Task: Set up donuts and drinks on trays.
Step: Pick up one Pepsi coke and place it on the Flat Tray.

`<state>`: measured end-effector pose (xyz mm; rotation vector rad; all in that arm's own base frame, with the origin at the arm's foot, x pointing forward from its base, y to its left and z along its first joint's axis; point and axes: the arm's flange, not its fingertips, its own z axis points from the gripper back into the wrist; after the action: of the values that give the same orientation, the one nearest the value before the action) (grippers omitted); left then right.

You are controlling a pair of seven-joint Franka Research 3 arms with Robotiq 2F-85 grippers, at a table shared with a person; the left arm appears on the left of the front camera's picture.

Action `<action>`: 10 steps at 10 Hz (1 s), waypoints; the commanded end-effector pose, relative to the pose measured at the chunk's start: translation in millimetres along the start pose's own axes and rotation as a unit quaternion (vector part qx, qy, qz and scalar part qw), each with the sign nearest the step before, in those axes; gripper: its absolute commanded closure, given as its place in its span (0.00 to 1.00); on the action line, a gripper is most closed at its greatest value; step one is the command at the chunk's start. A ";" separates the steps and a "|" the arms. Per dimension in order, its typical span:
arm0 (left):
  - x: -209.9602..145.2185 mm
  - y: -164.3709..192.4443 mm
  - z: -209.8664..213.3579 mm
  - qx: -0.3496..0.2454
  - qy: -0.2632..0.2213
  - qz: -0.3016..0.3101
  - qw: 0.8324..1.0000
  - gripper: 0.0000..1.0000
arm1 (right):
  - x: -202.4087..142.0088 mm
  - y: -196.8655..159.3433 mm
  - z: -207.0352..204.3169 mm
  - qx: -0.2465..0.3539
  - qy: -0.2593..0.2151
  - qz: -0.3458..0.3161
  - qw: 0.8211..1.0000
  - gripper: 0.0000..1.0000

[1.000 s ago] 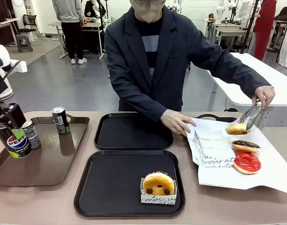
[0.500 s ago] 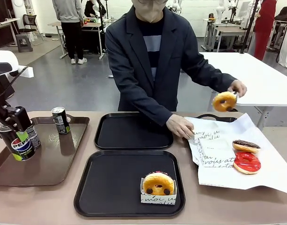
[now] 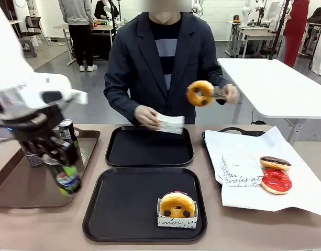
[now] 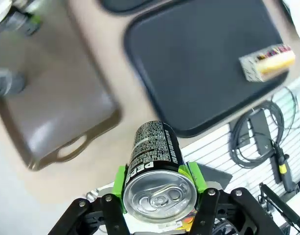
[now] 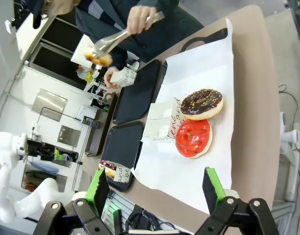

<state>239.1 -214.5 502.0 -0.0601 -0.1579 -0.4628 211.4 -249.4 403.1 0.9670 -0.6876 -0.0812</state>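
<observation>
My left gripper (image 3: 63,163) is shut on a black Pepsi can (image 3: 68,181), held tilted in the air over the right edge of the brown tray (image 3: 24,191), beside the near black tray (image 3: 123,209). In the left wrist view the can (image 4: 154,147) sits between the green pads (image 4: 121,178). A golden donut in a white sleeve (image 3: 177,206) lies on the near tray. The far black tray (image 3: 150,147) is bare. The person holds a golden donut (image 3: 201,93) in tongs and a paper sleeve (image 3: 170,124) in the other hand. My right gripper (image 5: 156,191) is open over the table's right end.
Two more cans (image 3: 67,130) (image 3: 33,158) stand on the brown tray. A chocolate donut (image 3: 275,163) and a red donut (image 3: 276,181) lie on the white paper (image 3: 244,178) at the right. The person leans over the far edge.
My left arm lifted the Pepsi can off the brown tray and carried it right. The person raised the golden donut in tongs, swung it left, and picked up a paper sleeve.
</observation>
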 end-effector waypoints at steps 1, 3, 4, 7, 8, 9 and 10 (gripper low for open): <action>25.8 -39.0 -17.1 -0.014 -0.022 -0.036 0.999 0.41 | 2.3 -0.9 -0.4 0.011 -0.014 0.008 1.000 0.00; 41.6 -74.4 -35.0 -0.026 -0.023 -0.064 0.997 0.41 | 2.3 -0.9 -0.4 0.011 -0.014 0.008 1.000 0.00; 51.3 -87.8 -49.5 -0.008 -0.019 -0.073 0.997 0.41 | 2.3 -0.9 -0.4 0.011 -0.014 0.008 1.000 0.00; 79.7 -95.2 -97.8 0.002 0.006 -0.077 0.997 0.41 | 2.3 -0.9 -0.4 0.011 -0.014 0.008 1.000 0.00; 79.0 -93.7 -109.2 -0.002 0.009 -0.085 0.996 0.41 | 2.3 -0.9 -0.4 0.011 -0.014 0.008 1.000 0.00; 75.1 -92.8 -121.0 0.004 0.008 -0.100 0.995 0.41 | 2.3 -0.9 -0.4 0.011 -0.014 0.008 1.000 0.00; 71.0 -91.3 -129.2 0.009 0.006 -0.111 0.994 0.41 | 2.3 -0.9 -0.4 0.011 -0.014 0.008 1.000 0.00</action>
<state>280.2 -338.9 389.8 -0.0377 -0.1174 -0.6692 210.9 -250.0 403.4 0.9658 -0.6886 -0.0826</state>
